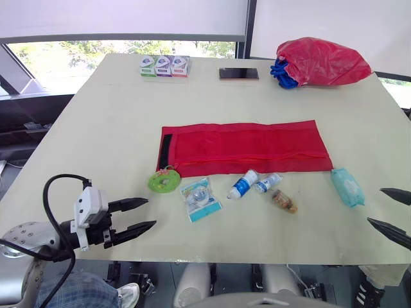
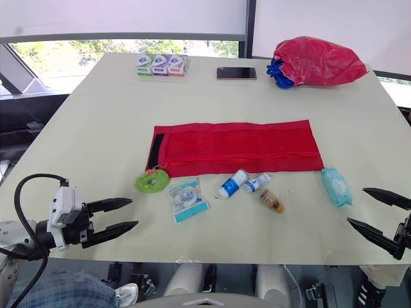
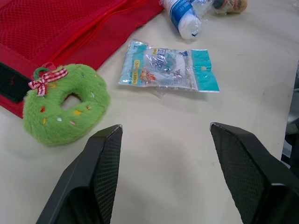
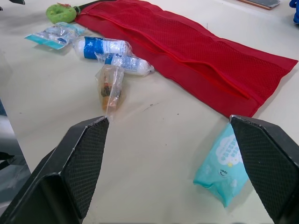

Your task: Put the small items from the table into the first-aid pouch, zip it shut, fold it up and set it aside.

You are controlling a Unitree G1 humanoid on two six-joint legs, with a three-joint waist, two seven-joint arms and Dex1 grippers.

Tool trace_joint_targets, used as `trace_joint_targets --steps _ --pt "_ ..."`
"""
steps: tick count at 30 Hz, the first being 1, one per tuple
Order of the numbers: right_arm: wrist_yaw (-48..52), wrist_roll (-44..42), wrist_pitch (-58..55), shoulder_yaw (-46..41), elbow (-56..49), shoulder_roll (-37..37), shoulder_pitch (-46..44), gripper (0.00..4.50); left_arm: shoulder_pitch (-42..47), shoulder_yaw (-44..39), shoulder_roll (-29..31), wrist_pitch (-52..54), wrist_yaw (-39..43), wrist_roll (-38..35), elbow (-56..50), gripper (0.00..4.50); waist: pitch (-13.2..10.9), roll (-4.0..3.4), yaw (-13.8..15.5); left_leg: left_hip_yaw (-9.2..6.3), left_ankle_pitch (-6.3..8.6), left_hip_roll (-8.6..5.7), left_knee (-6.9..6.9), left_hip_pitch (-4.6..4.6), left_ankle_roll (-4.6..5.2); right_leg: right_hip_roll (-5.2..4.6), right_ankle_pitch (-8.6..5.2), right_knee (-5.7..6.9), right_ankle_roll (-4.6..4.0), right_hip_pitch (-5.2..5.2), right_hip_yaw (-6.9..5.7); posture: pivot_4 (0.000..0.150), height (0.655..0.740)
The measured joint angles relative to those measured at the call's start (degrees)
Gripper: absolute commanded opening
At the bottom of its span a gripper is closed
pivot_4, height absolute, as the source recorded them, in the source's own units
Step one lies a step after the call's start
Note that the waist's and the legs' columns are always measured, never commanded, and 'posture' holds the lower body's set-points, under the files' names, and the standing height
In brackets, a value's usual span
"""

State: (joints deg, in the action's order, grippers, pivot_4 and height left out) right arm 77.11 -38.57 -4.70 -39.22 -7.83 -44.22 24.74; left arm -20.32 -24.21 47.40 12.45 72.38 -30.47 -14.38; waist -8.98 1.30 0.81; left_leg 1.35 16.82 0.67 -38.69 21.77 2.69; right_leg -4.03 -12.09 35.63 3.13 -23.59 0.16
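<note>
The red first-aid pouch (image 1: 244,147) lies unfolded flat in the middle of the table. In front of it sit a green plush ring (image 1: 164,180), a clear packet with a teal edge (image 1: 201,199), two small blue-and-white bottles (image 1: 243,184) (image 1: 267,183), a small bag of brown bits (image 1: 283,201) and a teal tissue pack (image 1: 347,187). My left gripper (image 1: 142,215) is open near the front left edge, short of the plush ring (image 3: 63,107) and packet (image 3: 170,70). My right gripper (image 1: 390,213) is open at the front right, just right of the tissue pack (image 4: 224,163).
At the far edge stand three small boxes (image 1: 164,65), a phone (image 1: 239,74) and a red bag over something blue (image 1: 321,62). The table's front edge (image 1: 257,260) runs just behind both grippers.
</note>
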Motion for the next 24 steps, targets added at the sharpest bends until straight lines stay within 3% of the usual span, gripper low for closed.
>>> trace_joint_targets --steps 16,21,22,24 --pt "1.2 0.9 2.2 1.1 3.4 0.7 -1.0 4.41 -3.4 0.5 0.4 7.3 -1.5 -2.5 -3.9 3.23 0.0 -0.02 0.0 0.0 0.0 0.0 0.0 -0.01 0.0 0.0 0.0 0.0 0.01 0.0 -0.01 0.15 0.74" --pt "-0.2 -0.5 -0.4 2.5 -2.7 0.8 -0.4 4.41 -3.8 0.5 0.7 16.0 -4.4 -7.0 -6.6 3.23 0.0 -0.02 0.0 -0.04 0.0 0.04 0.0 0.0 0.0 0.0 0.0 0.02 0.02 0.01 -0.05 0.15 0.74" --pt "-2.5 -2.5 -3.1 4.0 -8.0 1.0 -0.9 4.41 -3.6 0.6 1.5 23.4 -7.2 -10.4 -8.0 3.23 0.0 -0.03 0.0 -0.04 0.0 0.05 -0.01 -0.02 0.0 0.0 0.0 0.06 0.02 0.01 -0.08 0.15 0.74" --pt "-4.0 -3.6 -5.0 5.1 -11.5 1.0 -1.3 4.41 -3.1 1.6 3.2 28.3 -9.2 -11.7 -8.7 3.23 0.0 -0.01 0.0 -0.07 -0.01 0.05 -0.01 -0.02 0.0 0.01 0.0 0.08 0.02 0.01 -0.14 0.15 0.74"
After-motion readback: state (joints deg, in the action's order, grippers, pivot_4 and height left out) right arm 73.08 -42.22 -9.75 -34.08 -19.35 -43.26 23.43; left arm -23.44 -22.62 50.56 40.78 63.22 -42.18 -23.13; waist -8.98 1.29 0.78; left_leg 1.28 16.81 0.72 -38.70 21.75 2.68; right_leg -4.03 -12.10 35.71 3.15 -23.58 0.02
